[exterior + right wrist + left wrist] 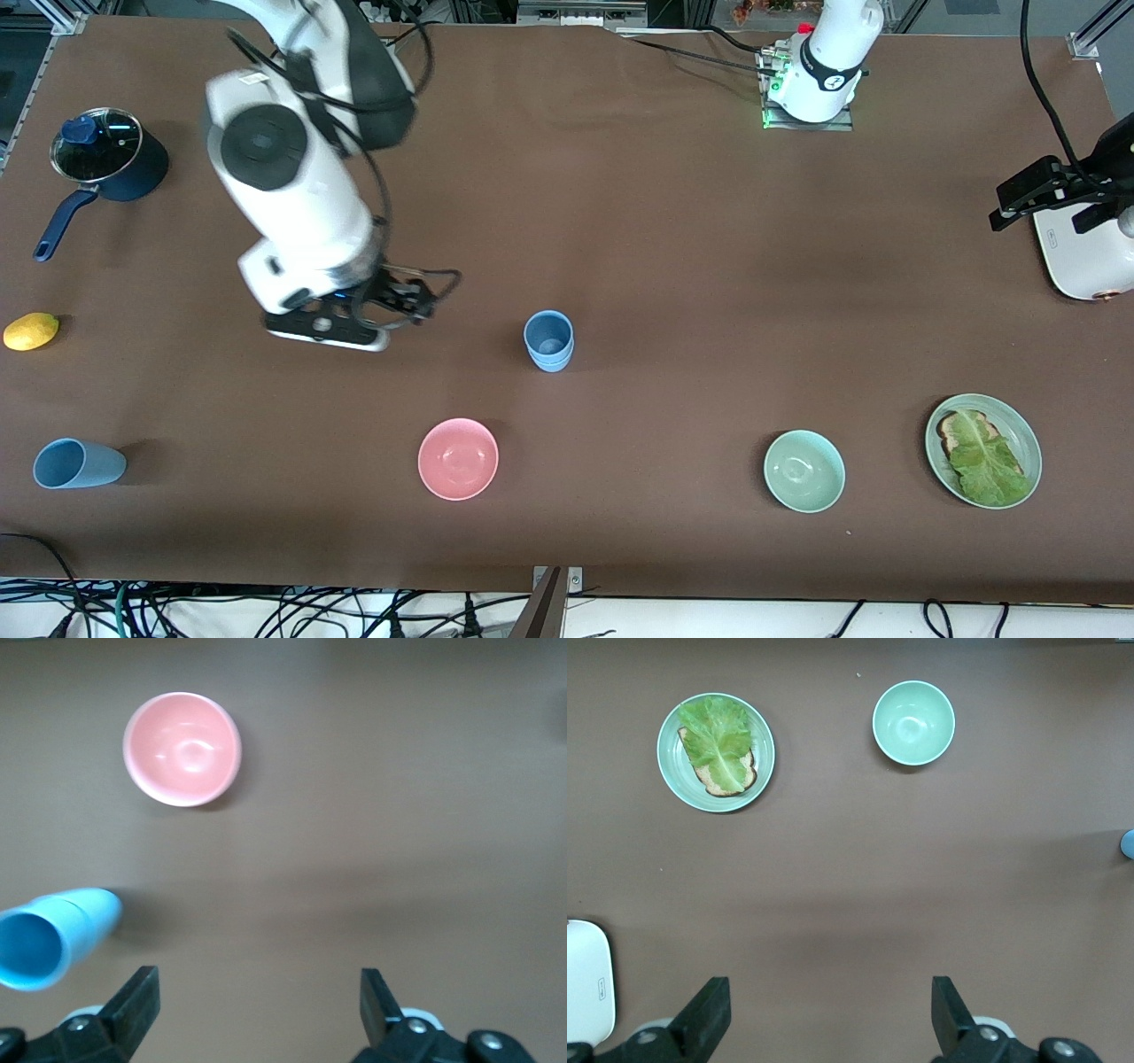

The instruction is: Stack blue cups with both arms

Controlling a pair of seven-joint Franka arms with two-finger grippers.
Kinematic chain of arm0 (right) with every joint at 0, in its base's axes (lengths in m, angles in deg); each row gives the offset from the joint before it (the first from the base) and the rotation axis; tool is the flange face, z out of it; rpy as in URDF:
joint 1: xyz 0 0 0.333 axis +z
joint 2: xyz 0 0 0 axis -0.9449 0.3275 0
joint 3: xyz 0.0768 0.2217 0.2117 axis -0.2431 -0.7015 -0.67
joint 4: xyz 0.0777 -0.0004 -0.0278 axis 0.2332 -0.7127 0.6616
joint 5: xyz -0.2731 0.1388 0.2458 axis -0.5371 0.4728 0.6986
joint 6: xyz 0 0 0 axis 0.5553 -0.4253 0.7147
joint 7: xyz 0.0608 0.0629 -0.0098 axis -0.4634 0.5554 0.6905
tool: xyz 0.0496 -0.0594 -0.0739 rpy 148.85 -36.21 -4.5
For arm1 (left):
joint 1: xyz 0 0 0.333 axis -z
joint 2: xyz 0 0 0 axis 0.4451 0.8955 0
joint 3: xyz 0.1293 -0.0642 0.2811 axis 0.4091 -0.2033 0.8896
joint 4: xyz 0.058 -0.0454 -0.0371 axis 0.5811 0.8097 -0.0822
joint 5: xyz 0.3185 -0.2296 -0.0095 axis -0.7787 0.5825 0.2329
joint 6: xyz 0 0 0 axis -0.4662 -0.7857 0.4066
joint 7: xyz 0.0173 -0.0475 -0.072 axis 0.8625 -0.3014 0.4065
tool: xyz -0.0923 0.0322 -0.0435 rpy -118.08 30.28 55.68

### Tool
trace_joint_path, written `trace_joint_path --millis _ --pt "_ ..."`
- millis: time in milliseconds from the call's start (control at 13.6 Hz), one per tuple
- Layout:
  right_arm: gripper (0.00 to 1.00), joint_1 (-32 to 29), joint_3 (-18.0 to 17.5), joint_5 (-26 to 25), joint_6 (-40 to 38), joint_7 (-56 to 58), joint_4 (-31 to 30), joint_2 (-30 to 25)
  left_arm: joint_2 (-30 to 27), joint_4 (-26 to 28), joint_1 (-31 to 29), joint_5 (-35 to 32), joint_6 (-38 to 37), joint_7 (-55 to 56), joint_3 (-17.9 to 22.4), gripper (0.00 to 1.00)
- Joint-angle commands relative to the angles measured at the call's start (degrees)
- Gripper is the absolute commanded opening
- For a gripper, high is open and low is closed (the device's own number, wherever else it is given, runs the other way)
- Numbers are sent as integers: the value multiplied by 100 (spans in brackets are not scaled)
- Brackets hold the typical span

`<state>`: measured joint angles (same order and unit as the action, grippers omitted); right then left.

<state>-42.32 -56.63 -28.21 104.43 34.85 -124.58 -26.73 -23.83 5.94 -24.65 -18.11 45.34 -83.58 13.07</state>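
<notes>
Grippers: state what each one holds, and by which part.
Nothing is held. The right gripper is open over bare table beside the stacked blue cups. The left gripper waits open at its own end of the table.

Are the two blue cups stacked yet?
Yes. The blue cups stand upright mid-table, one nested in the other, with two rims showing; no gripper touches them.

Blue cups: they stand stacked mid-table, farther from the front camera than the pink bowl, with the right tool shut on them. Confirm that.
Wrong on the grip. In the front view the blue cups stand free, stacked, farther from the camera than the pink bowl; the right tool is open and apart from them.
</notes>
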Motion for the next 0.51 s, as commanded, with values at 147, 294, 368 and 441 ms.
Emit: trace_joint_path --millis 147,294,368,441 --pt "100 -43 643 280 -902 1036 -295 -668 -27 -13 -2 -131 -48 -111 -33 100" --pt "100 -559 627 475 -904 1537 -847 -1072 -18 -48 6 -131 -48 -111 -33 100" --pt "100 -849 566 476 -886 1775 -1094 -1257 -18 -48 7 -131 -40 -111 -33 100" --pt "100 -1261 348 467 -868 1847 -1314 -1424 -18 -48 7 -131 -48 -111 -33 100"
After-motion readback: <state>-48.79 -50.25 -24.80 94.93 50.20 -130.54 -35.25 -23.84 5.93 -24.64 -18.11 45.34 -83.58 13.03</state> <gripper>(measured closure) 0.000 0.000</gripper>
